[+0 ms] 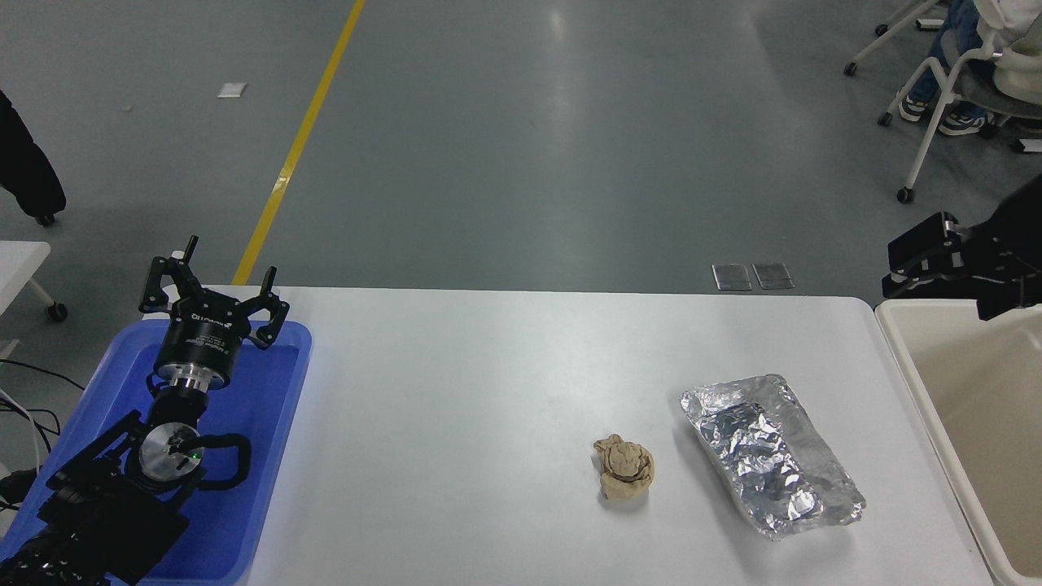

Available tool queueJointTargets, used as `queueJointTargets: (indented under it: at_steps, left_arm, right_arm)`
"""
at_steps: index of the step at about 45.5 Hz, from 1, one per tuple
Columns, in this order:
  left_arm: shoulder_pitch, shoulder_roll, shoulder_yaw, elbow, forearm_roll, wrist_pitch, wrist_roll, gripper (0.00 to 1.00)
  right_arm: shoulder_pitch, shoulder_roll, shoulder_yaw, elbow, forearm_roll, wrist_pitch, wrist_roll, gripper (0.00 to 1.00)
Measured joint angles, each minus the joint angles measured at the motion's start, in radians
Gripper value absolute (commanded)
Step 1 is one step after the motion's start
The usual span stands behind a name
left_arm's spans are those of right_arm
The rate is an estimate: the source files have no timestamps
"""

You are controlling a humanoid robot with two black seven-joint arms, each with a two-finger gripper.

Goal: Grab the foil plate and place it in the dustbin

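The foil plate (pixel 772 455) lies flat on the white table (pixel 488 391), toward its near right part, crinkled and shiny, with one long side angled toward the near right corner. Just to its left, apart from it, sits a small crumpled tan paper ball (pixel 623 466). To the right of the table stands the dustbin (pixel 912 366) (cream, with a thick pale rim), its inside bare where it shows. The right gripper (pixel 899 264) hangs over the bin's far left corner, well apart from the plate, its two fingers spread and holding nothing. Far across at the left, the left gripper (pixel 212 293) is parked above a blue tray (pixel 277 423), fingers splayed wide and empty.
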Motion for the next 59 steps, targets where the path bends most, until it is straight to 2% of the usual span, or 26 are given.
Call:
queueJointTargets:
  at_steps: [59]
  left_arm:
    - [0.0, 0.0, 0.0, 0.0, 0.0, -0.002, 0.0, 1.0]
  right_arm:
    - [-0.022, -0.014, -0.007, -0.046, 0.008, 0.0, 0.0, 1.0]
